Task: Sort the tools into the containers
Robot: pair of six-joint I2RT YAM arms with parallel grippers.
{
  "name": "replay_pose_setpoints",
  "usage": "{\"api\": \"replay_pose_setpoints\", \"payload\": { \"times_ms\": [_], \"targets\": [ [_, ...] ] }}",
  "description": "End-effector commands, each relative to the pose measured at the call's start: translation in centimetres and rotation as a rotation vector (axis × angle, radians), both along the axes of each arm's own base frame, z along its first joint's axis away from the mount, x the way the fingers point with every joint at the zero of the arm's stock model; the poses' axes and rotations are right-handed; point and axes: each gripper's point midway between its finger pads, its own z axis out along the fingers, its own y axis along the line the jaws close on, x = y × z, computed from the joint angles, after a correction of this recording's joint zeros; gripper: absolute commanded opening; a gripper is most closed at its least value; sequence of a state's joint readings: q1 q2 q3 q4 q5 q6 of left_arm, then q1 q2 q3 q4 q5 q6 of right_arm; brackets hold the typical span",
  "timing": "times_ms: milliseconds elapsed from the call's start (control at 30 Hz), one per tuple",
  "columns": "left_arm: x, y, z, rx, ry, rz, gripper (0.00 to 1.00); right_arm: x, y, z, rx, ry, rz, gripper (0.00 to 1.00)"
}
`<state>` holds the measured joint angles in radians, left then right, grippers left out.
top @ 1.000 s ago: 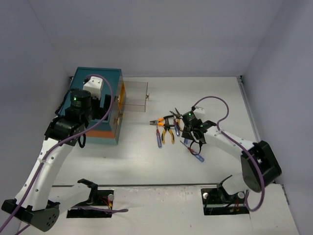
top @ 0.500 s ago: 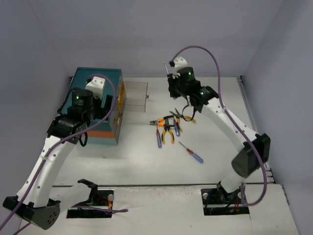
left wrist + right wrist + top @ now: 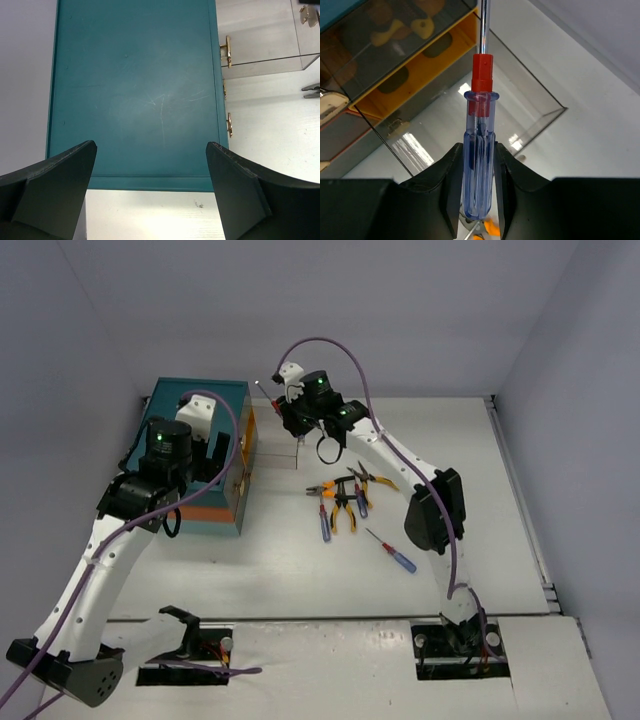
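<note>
My right gripper (image 3: 477,150) is shut on a blue-handled screwdriver (image 3: 479,165) with a red collar, its shaft pointing away from me. It hangs above a clear drawer (image 3: 470,100) pulled out of the teal chest (image 3: 195,400). In the top view the right gripper (image 3: 290,410) is just right of the chest, with the screwdriver (image 3: 270,392) sticking out to the upper left. My left gripper (image 3: 151,150) is open and empty above the chest's top (image 3: 135,90). Several tools (image 3: 343,500) lie in a pile on the table, with one screwdriver (image 3: 392,552) apart.
Brass knobs (image 3: 227,50) line the chest's front. The open clear drawer (image 3: 275,448) juts out to the right of the chest. A pliers tip (image 3: 311,89) shows at the right edge of the left wrist view. Walls close the table at the back and right.
</note>
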<state>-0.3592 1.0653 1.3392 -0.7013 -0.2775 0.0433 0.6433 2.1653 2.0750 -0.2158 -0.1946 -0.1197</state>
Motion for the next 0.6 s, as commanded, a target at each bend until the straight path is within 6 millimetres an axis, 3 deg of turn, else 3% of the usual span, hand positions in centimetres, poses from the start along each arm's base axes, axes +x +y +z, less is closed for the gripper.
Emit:
{"api": "replay_pose_setpoints", "payload": {
  "times_ms": [0, 100, 233, 433, 567],
  "targets": [
    [0.5, 0.2, 3.0, -0.012, -0.094, 0.016, 0.89, 1.0, 3.0, 5.5, 0.141, -0.124, -0.005, 0.00],
    [0.4, 0.3, 2.9, -0.007, -0.090, 0.018, 0.89, 1.3, 4.0, 4.7, 0.174, -0.106, -0.033, 0.00],
    [0.4, 0.4, 2.8, -0.005, -0.090, 0.020, 0.89, 1.7, 3.8, 2.9, 0.164, -0.088, -0.077, 0.00],
    [0.5, 0.4, 2.5, 0.008, -0.080, 0.018, 0.89, 0.7, 3.1, -0.2, 0.135, -0.021, -0.091, 0.00],
    [0.6, 0.3, 2.3, 0.010, -0.075, 0.010, 0.89, -0.1, 2.8, -0.4, 0.130, -0.003, -0.077, 0.00]
  ]
}}
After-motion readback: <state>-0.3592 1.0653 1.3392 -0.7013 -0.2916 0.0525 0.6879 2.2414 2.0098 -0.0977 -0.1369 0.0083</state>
